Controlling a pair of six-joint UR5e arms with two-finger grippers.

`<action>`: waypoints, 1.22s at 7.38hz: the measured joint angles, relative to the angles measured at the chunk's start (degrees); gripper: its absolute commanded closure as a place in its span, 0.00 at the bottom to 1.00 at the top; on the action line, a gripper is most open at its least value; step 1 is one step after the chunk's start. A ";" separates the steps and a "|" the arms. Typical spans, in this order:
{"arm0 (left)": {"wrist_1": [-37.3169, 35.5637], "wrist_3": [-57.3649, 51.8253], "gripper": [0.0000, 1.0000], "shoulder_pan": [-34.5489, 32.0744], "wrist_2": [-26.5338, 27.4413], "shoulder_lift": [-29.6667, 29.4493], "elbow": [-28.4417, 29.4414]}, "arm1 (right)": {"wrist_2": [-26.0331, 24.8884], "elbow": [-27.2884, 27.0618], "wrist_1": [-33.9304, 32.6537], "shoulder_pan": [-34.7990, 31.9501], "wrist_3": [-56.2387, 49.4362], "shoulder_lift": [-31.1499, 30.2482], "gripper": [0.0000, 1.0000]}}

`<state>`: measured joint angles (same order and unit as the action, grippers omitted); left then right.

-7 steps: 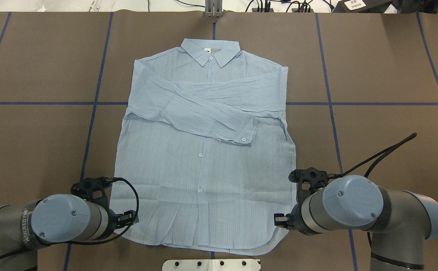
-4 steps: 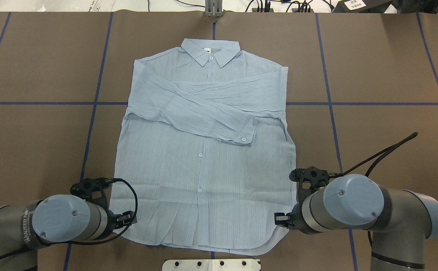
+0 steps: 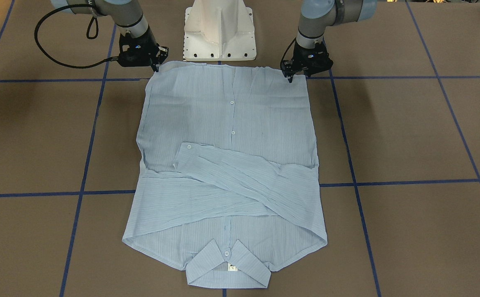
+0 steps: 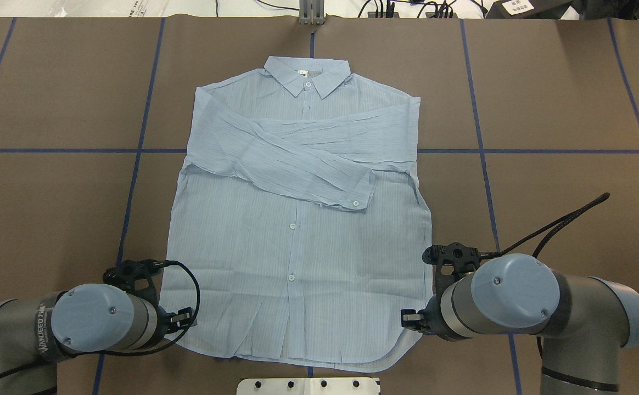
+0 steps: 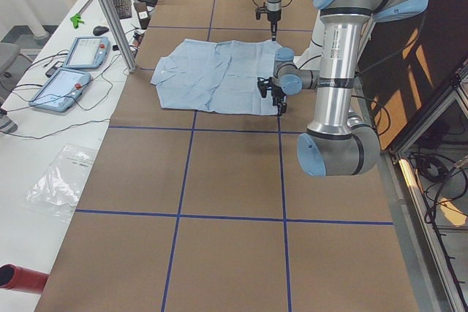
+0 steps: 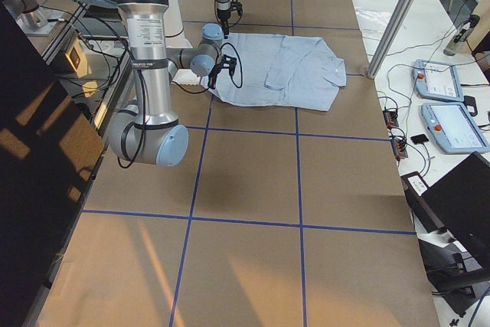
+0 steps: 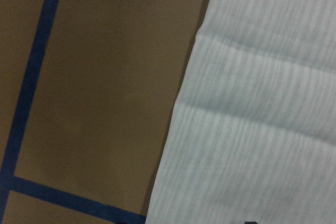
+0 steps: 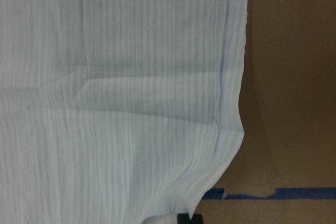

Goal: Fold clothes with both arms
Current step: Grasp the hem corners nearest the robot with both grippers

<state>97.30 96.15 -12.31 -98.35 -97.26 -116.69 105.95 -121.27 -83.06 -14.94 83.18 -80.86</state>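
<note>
From my station I see the shirt spread flat and face up in the middle of the desk. Its collar is on the far side from the robot and its hem is just beside the white pedestal. The front is buttoned. Both sleeves are folded across the chest and cross each other. The upper one runs slantwise, and its cuff, with one white button, lies just past the placket. A white label shows inside the collar.

My left claw points down at the hem corner on the robot's left, its tip at the cloth's edge. My right claw is down at the opposite hem corner in the same way. In the front view I can't make out whether either tip presses on the cloth or only sits next to it. My left claw is open and my right claw is closed.

The left wrist camera shows the shirt's side edge, rippled, against the brown desk with blue tape beside it. The right wrist camera shows the rounded hem corner, with a strip of tape just below it.

Two tablets lie on the white bench past the desk's far edge.
</note>
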 measured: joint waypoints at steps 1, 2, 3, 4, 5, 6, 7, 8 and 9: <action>0.00 0.00 0.44 -0.01 0.00 -0.02 0.09 | -0.02 0.03 0.00 -0.03 -0.02 0.00 1.00; 0.00 -0.02 0.51 -0.09 0.00 -0.03 0.12 | -0.03 0.06 0.00 -0.09 -0.03 0.00 1.00; 0.00 -0.06 0.54 -0.21 0.00 -0.04 0.14 | -0.04 0.06 0.00 -0.18 -0.03 0.00 1.00; 0.00 -0.08 0.56 -0.29 0.00 -0.04 0.13 | -0.04 0.06 0.00 -0.27 -0.03 -0.02 1.00; 0.00 -0.09 0.56 -0.32 0.00 -0.04 0.10 | -0.04 0.07 0.00 -0.31 -0.04 -0.06 1.00; 0.00 -0.09 0.56 -0.34 0.00 -0.04 0.03 | -0.04 0.07 0.00 -0.36 -0.03 -0.10 1.00; 0.00 -0.09 0.60 -0.35 0.00 -0.02 -0.07 | -0.04 0.07 0.00 -0.40 -0.03 -0.14 1.00; 0.00 -0.09 0.82 -0.35 0.00 0.01 -0.14 | -0.04 0.07 0.00 -0.42 -0.03 -0.19 1.00; 0.00 -0.05 1.00 -0.35 0.00 0.02 -0.20 | -0.04 0.07 0.00 -0.47 -0.03 -0.23 1.00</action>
<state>97.29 96.10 -12.66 -98.35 -97.24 -116.90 105.91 -121.20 -83.06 -15.41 83.14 -81.09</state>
